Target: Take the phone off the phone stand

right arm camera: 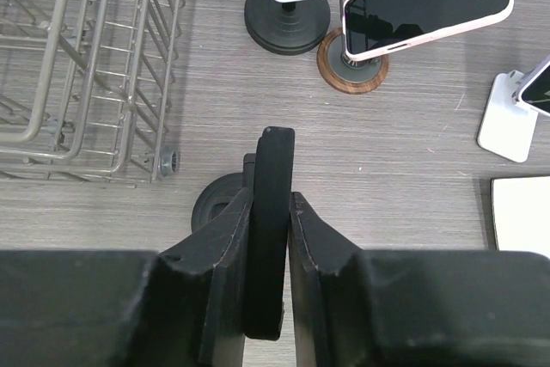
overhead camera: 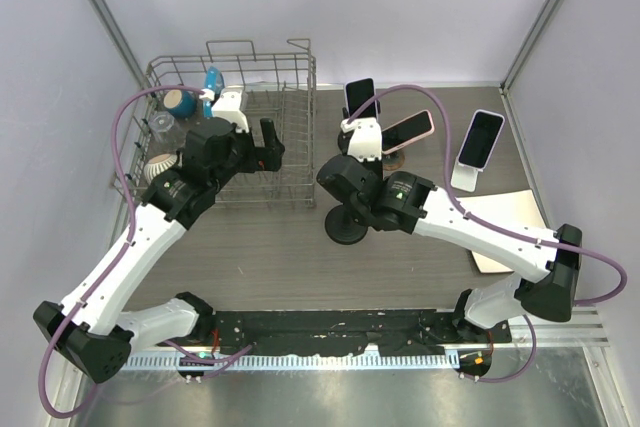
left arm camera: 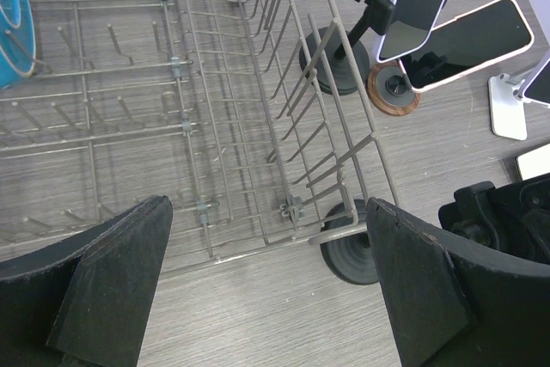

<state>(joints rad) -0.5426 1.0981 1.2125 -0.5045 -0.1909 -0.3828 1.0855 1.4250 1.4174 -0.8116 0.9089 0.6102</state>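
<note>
Top view: right claw (overhead camera: pixel 345 197) hung over a black round stand (overhead camera: pixel 347 227) just right of the wire rack (overhead camera: pixel 290 192). The phone was hidden under it.

Left wrist: left claw (left arm camera: pixel 266 298) was spread wide and empty above the rack's edge.

Right wrist: the right claw's fingers (right arm camera: pixel 225 238) were pressed together on the phone (right arm camera: pixel 273 169), seen edge-on above the stand's base.

Phone is likely stiff, light, slick and breakable, so grip it on the flat faces. Rack near on the left, two other phones (right arm camera: pixel 425 2) ahead, a third phone on a white stand and a white pad to the right. Straight up looked clearest.

place: robot lab cell | cues: blank white walls (overhead camera: pixel 400 7); aluminium frame posts (overhead camera: pixel 100 9); arm mounting rail (overhead camera: pixel 330 332)
</note>
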